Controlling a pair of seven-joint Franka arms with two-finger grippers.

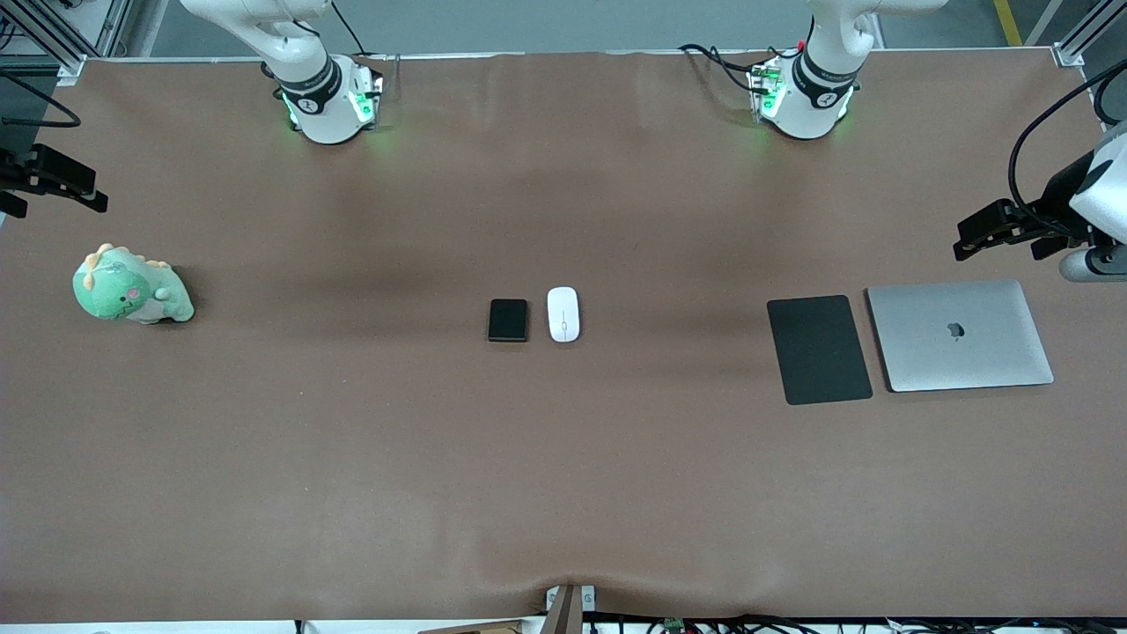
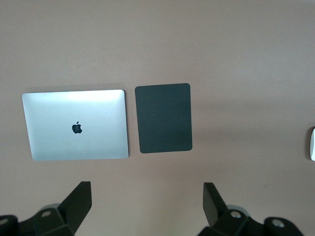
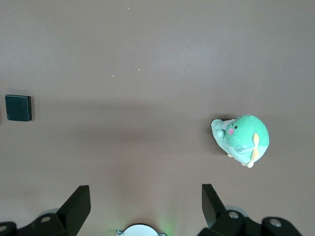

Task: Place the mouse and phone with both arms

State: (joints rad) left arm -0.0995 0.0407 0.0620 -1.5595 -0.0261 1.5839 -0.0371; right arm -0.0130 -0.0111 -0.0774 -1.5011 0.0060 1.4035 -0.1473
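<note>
While both arms wait high at the two ends of the table (image 1: 352,493), five loose things lie on its brown cover: one mouse (image 1: 563,313), one phone (image 1: 508,320), one mouse pad (image 1: 819,349), one laptop (image 1: 960,335) and one plush dinosaur (image 1: 132,287). None of them is a container, and nothing lies on or in anything else — each rests straight on the cover.

At mid-table the white mouse and the black phone lie just beside each other without touching, the phone toward the right arm's end, the mouse toward the left arm's end. Well apart from them, toward the left arm's end, the thin black mouse pad lies close beside the closed silver laptop with a narrow gap between them; the laptop is the one nearer the table's end. Toward the right arm's end the green dinosaur sits alone.

Two grippers show, one per arm. Above the cover near the laptop hangs the left gripper (image 2: 147,206), its fingers (image 2: 78,199) spread wide with nothing between them. Over the cover near the dinosaur hangs the right gripper (image 3: 146,206) — its fingers (image 3: 78,204) likewise spread and empty.
</note>
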